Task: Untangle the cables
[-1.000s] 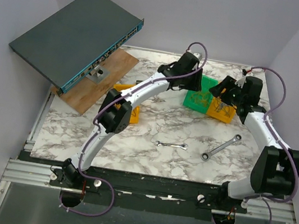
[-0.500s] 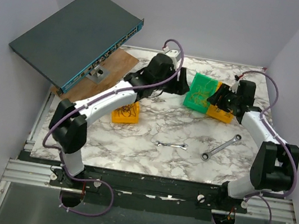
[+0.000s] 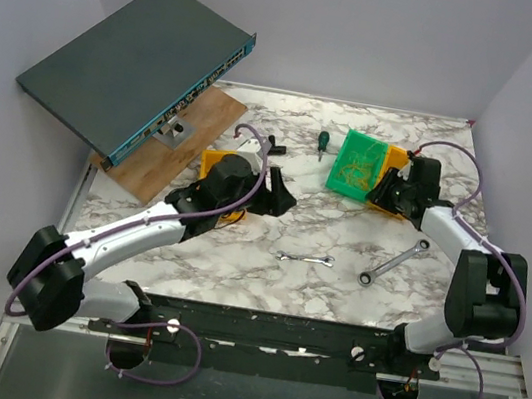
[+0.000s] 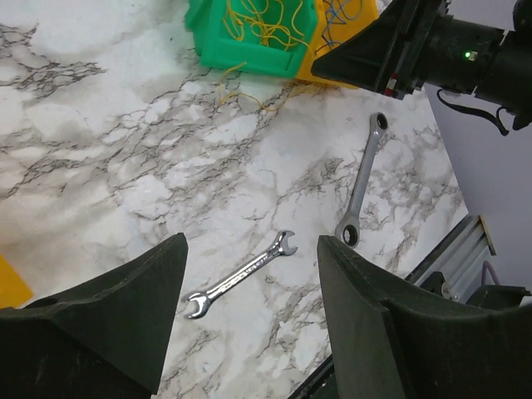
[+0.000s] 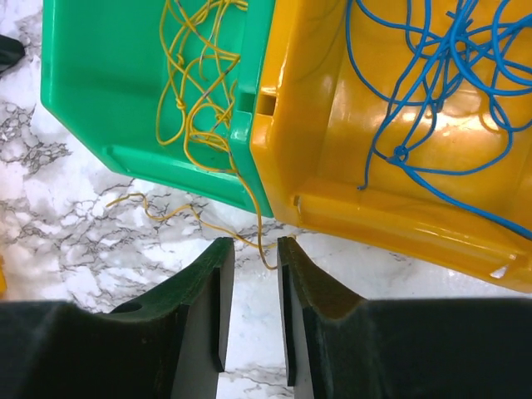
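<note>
Marble table (image 3: 342, 232); yellow cable (image 5: 189, 104) end sits between right tool (image 5: 255, 243) jaws

At the table's (image 3: 342, 232) far right, 2 bins (image 3: 356, 163) touch side by side, cables (image 5: 453, 41) inside each. 2 wrenches (image 3: 305, 258) lie nearer, before them.

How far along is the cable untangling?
Done: yellow cables sit in the green bin, blue cables in the yellow bin, colours apart. In hand: right tool straddles a yellow strand trailing onto the table, not yet pinched; left tool open, empty. Remaining: get that strand in; each bunch is still looped.
</note>
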`<state>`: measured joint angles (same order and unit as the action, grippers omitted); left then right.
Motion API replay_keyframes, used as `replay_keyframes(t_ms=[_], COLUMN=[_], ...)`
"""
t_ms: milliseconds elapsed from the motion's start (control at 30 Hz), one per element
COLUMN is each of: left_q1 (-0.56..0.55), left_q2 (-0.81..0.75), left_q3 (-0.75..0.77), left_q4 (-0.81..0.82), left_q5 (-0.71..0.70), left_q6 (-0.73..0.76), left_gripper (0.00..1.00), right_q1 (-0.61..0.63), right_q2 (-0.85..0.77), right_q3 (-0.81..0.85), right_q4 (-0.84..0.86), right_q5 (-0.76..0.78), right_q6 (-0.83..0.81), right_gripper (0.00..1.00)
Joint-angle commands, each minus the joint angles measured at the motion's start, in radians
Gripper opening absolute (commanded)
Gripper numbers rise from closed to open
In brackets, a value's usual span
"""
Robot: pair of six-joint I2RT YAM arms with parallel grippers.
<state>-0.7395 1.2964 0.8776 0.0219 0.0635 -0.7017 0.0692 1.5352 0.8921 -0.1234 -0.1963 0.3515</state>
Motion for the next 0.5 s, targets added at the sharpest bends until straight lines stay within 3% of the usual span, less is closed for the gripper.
replay_keyframes(t_ms=[0,133,267,467], left_q1=[-0.001,0.000,0.000,0.000], left_q2=[-0.118,-0.152,-0.178,-0.189], left_q3=[-0.074,-0.098,-0.111,-0.105], left_q4=[0.039,0.012,0.003,-0.011], left_q5=[-0.091,-0.109,-0.114,-0.117], left_q6=[0.000,0.014,0.019,0.033], left_gripper=[0.66,0.66,0.66,0.66], right_q1=[0.018,0.036,0.047,0.060], right_q2=[0.051,0.098,0.098,0.062], right_q3=[0.018,0.052,0.070,0.183], right_q4=[0.051,0.051,0.041,-0.091], right_q5=[0.026,0.055,0.063,0.148], right_q6=[0.017,0.019,0.021,0.007], right_gripper=[0.33,0.33,0.10,0.01])
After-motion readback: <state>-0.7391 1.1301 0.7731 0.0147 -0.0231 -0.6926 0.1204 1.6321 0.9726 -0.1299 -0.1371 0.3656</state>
